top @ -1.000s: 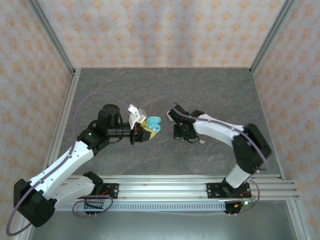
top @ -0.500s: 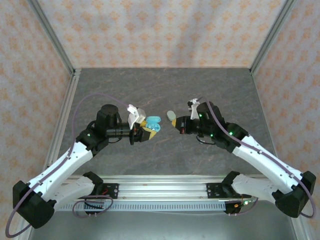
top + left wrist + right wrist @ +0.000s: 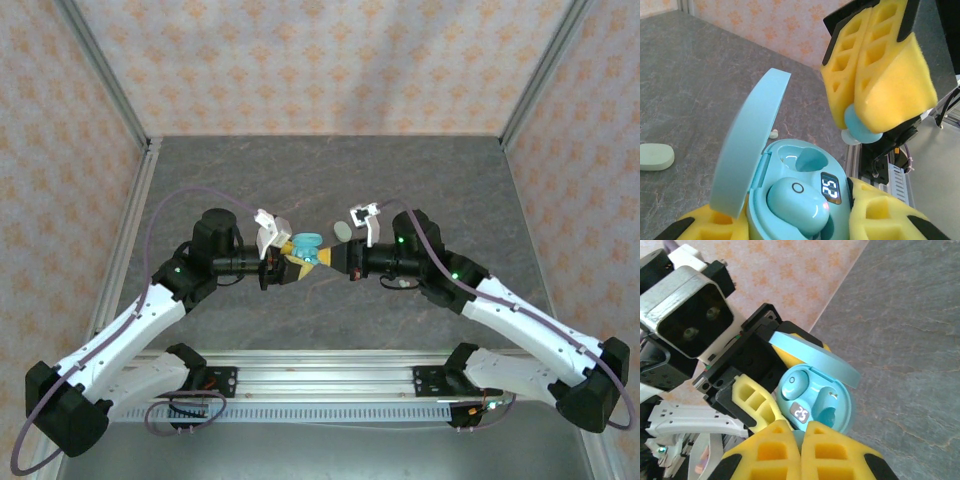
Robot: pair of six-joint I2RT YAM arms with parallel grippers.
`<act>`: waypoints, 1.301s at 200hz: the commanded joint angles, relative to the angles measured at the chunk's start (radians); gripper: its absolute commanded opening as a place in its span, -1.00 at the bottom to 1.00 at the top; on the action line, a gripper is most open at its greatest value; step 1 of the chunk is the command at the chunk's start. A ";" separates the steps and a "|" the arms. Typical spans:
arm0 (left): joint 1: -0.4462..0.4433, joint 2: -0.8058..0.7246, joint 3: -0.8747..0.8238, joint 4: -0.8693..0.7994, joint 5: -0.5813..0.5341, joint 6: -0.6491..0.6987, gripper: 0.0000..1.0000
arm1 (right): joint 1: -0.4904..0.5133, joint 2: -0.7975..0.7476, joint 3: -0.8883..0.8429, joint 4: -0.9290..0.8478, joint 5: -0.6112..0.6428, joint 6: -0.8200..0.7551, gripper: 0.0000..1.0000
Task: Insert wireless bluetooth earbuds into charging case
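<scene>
Two arms' tips nose to nose at the centre of the overhead view, above the grey table [image 3: 450, 180]. Left gripper [image 3: 298, 260]: parted a little and clamped on the lower body of the light-blue case [image 3: 306, 240], yellow fingers [image 3: 875, 215] pressed to it on both sides. Held clear of the table, lid [image 3: 752, 150] swung up toward the upper left of the left wrist view. Inside, low in that view: one earbud [image 3: 797, 205] seated in the nearer well, next to a small display [image 3: 831, 188] reading 25; behind it, an unfilled well [image 3: 802, 157]. Right gripper [image 3: 328, 257]: pinched shut on a second earbud [image 3: 859, 129], pale blue, bulging out under the pads at the upper right of the left wrist view, just above the case's right rim. Touching or not: cannot tell. On the table, just behind the tips in the overhead view: a pale mint oval case [image 3: 342, 230], lying flat. Near it, mid-left of the left wrist view: a tiny white bit [image 3: 773, 133].
</scene>
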 commanded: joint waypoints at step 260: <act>0.007 -0.012 0.001 0.063 0.038 -0.014 -0.66 | 0.021 0.073 -0.012 0.127 0.019 -0.056 -0.92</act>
